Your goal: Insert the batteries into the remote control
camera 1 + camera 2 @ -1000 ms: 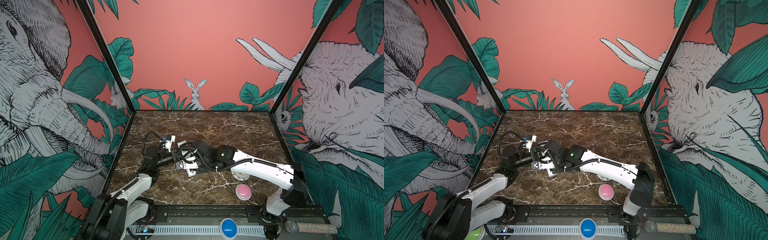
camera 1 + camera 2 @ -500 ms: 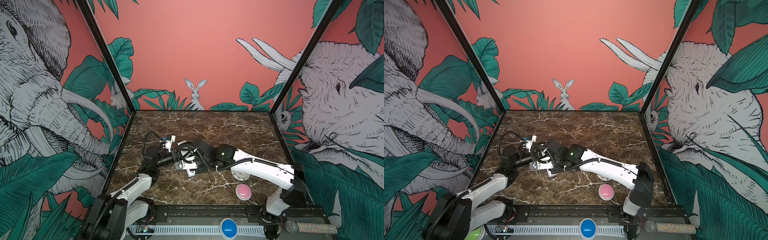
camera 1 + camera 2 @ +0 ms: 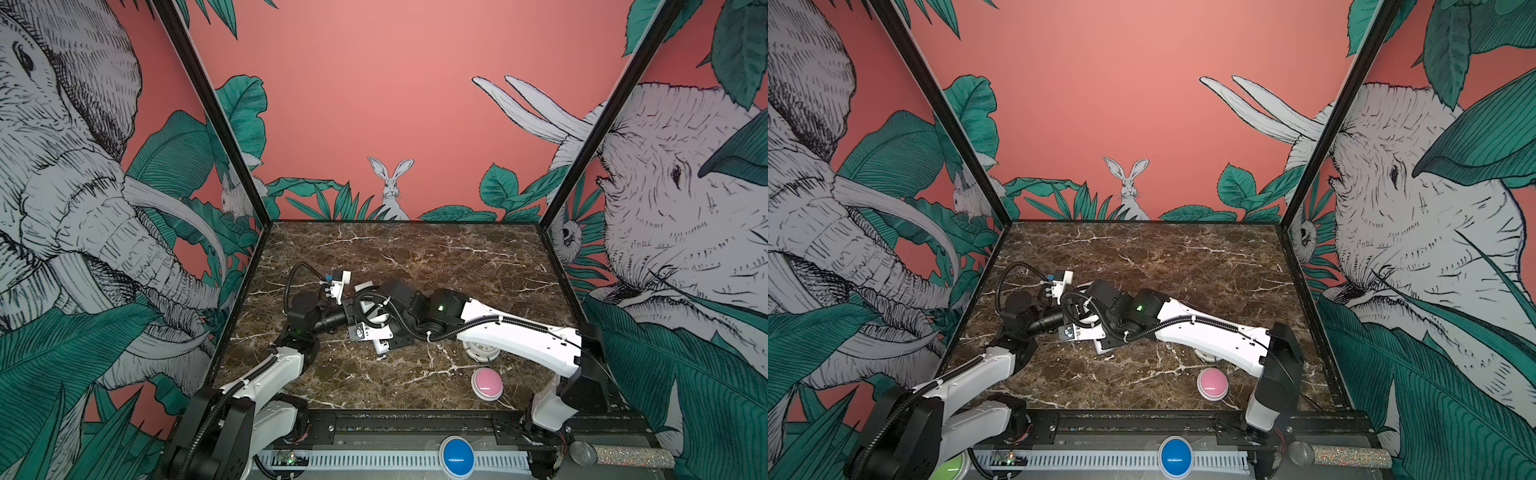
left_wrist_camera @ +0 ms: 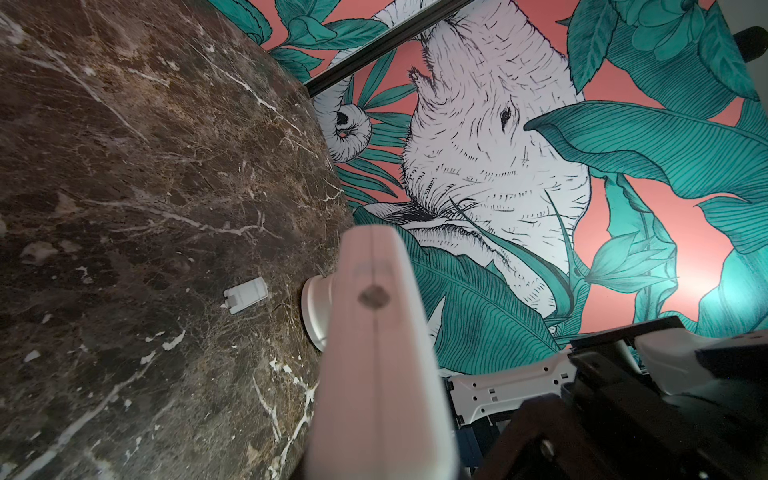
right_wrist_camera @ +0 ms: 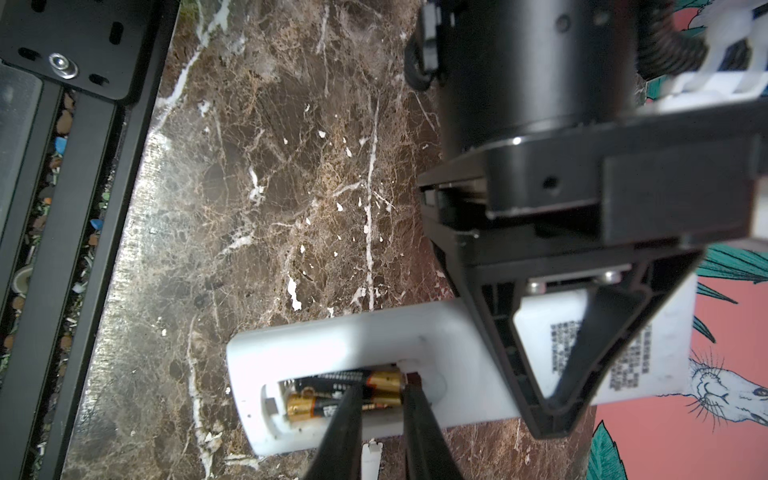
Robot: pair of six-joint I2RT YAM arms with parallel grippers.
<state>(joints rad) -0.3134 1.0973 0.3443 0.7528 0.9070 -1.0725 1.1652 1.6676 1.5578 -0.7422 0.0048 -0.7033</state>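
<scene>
Brown veined marble tabletop (image 5: 291,187). Right gripper (image 5: 382,386), jaws slightly parted, tips touching two black-and-gold cylindrical batteries (image 5: 324,409) in the open bay of a slim white plastic remote control (image 5: 332,336). Just beside, left gripper (image 5: 548,407) clamps the remote's stickered end.

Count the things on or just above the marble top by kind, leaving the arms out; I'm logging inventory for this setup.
Remote control: 1
Batteries: 2, in its open compartment
Battery cover: 1
Round white clock: 1
Pink button: 1
Total: 6
</scene>
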